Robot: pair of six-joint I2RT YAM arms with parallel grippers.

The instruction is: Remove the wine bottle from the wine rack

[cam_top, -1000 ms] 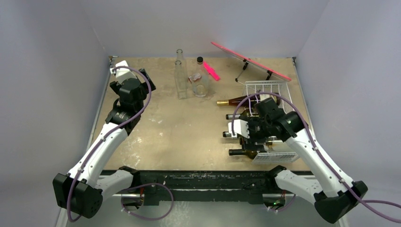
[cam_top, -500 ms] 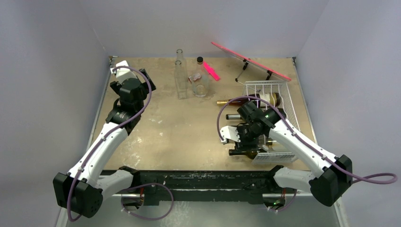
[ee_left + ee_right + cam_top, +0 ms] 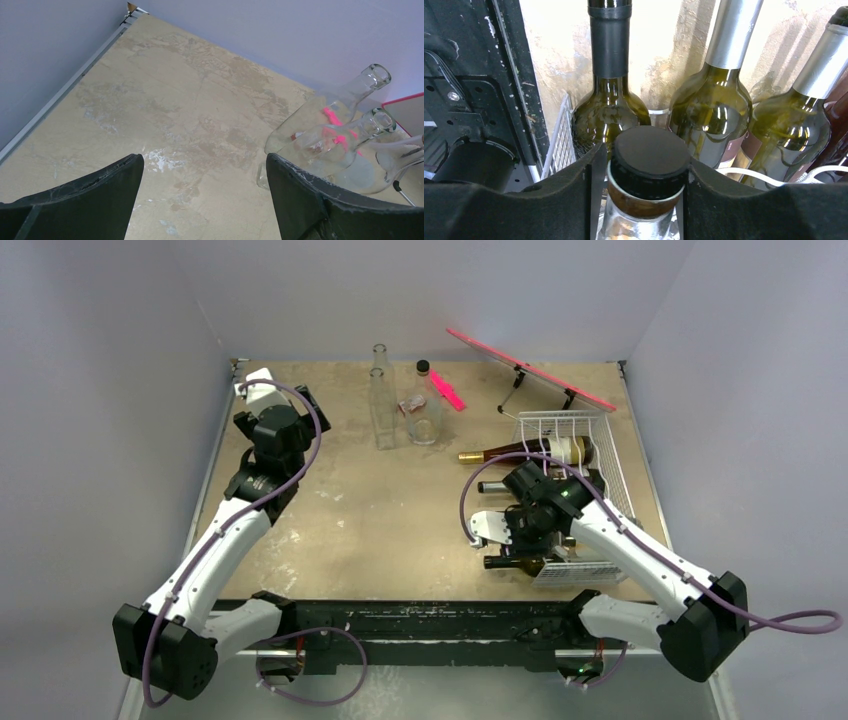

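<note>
While clamped on a black-capped bottle (image 3: 649,156), right tool (image 3: 648,175) sits at the left, open side of the rack (image 3: 568,421), on the right of the worktop (image 3: 400,510). Fingers (image 3: 574,192) press the cap and neck from both sides. Grips clear glass with a brown band just under the cap. Seen from above, hides that bottle's neck beneath the white tool head (image 3: 490,528); cannot tell there how much of its body lies in the rack. Beneath the held neck, three green bottles (image 3: 711,107) side by side, necks pointing out past the wire edge: one with a dark capsule, two with silver. Higher up, a brown bottle (image 3: 520,453) across the rack's far end.

Left tool (image 3: 202,172) hangs wide open over the far-left worktop, gripping nothing. Just beside it, to its right, two clear bottles (image 3: 320,132) upright. Behind the rack, a tilted pink board (image 3: 530,370) on a stand.
</note>
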